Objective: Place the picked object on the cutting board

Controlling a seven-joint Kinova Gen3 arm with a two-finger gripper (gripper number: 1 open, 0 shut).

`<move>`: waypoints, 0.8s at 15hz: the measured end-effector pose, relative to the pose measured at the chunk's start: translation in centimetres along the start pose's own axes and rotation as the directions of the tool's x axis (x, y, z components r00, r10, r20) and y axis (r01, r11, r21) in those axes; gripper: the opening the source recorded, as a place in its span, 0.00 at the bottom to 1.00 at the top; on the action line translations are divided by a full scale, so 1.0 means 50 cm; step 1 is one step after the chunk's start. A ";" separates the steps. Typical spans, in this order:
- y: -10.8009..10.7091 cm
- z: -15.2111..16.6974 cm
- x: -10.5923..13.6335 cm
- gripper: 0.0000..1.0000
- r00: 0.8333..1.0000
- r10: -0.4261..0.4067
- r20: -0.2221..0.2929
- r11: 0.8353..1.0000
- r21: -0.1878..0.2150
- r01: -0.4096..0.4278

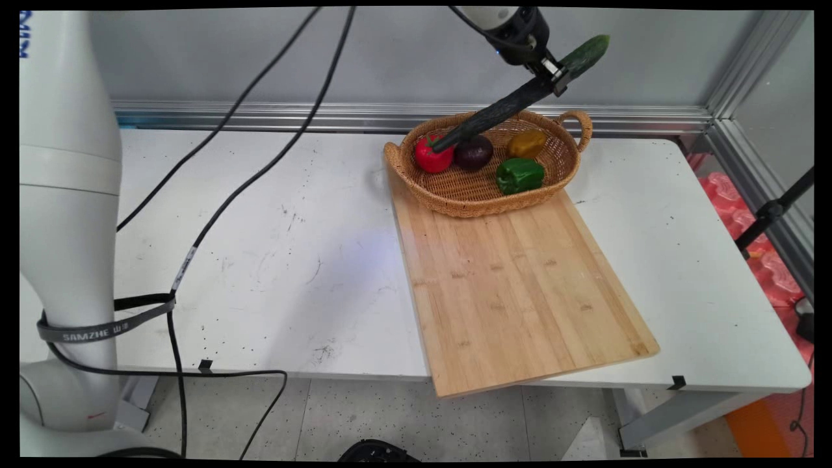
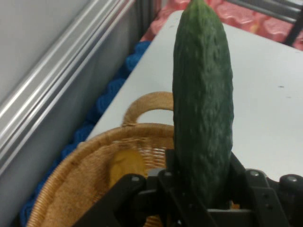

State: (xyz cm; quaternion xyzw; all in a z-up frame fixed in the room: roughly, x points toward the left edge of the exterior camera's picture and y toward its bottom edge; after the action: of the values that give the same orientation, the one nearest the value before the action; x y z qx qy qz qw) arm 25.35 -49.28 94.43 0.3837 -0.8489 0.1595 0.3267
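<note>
Fingers of my gripper (image 1: 558, 79) are closed on a long dark green cucumber (image 1: 513, 101), gripping it partway along its length. I hold it high above the far side of the bench (image 1: 273, 260), tilted, with its lighter upper end pointing up and right toward the wall and its lower end slanting down left over the wicker basket (image 1: 455, 195). In the hand view the cucumber (image 2: 203, 109) stands straight up between my fingers (image 2: 170, 165), with the basket's rim and one handle (image 2: 149, 101) beneath it.

Just below the cucumber's lower tip, inside the basket, lies a red tomato (image 1: 431, 156). Beside it to the right sits a dark purple round fruit (image 1: 473, 153), then a yellow pepper (image 1: 526, 143) at the far right, and a green pepper (image 1: 520, 175) at the near right. I cannot tell whether the tip touches the red tomato.

The basket rests on the far end of a wooden cutting board (image 1: 520, 286), which reaches to the bench's near edge. Black cables (image 1: 260, 156) hang across the left half.
</note>
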 end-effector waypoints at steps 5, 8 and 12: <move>0.070 -0.078 -0.021 0.00 0.998 0.061 0.020 0.995 -0.078 -0.059; 0.111 -0.110 -0.047 0.00 0.995 0.095 0.041 0.989 -0.121 -0.089; 0.172 -0.143 -0.094 0.00 0.992 0.096 0.083 0.983 -0.165 -0.082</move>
State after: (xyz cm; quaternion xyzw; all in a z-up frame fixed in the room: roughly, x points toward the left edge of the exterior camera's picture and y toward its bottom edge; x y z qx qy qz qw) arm 24.27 -37.35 96.34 0.3245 -0.8893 0.0872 0.3102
